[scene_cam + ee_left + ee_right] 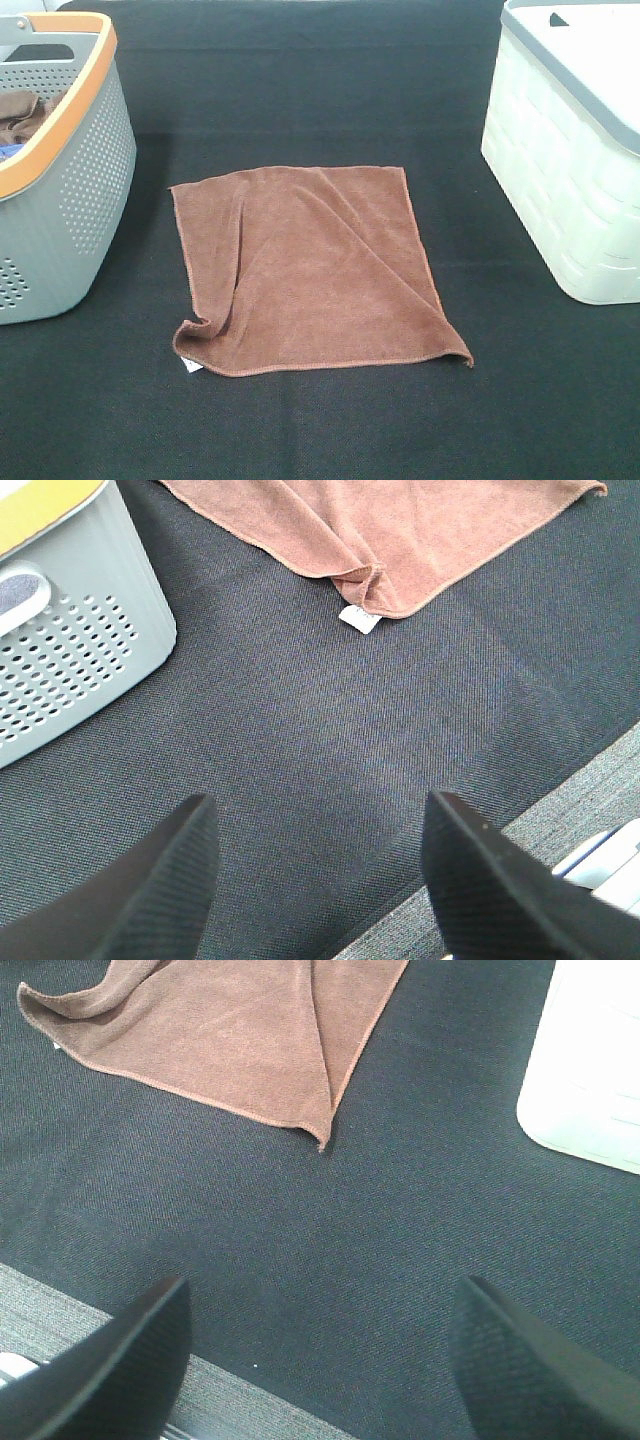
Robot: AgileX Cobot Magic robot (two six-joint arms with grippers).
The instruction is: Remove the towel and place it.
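Note:
The towel is a reddish-brown square cloth with a stitched hem. It lies spread flat on the black table mat, midway between two baskets. A small white tag sits at its near left corner, which is slightly folded. The towel also shows in the left wrist view with its tag, and in the right wrist view. My left gripper is open and empty, above the mat near the front edge. My right gripper is open and empty, also near the front edge. Neither gripper shows in the high view.
A grey perforated basket with an orange rim stands at the left and holds a darker bunched brown cloth. A white basket stands at the right. The mat's front edge borders grey flooring.

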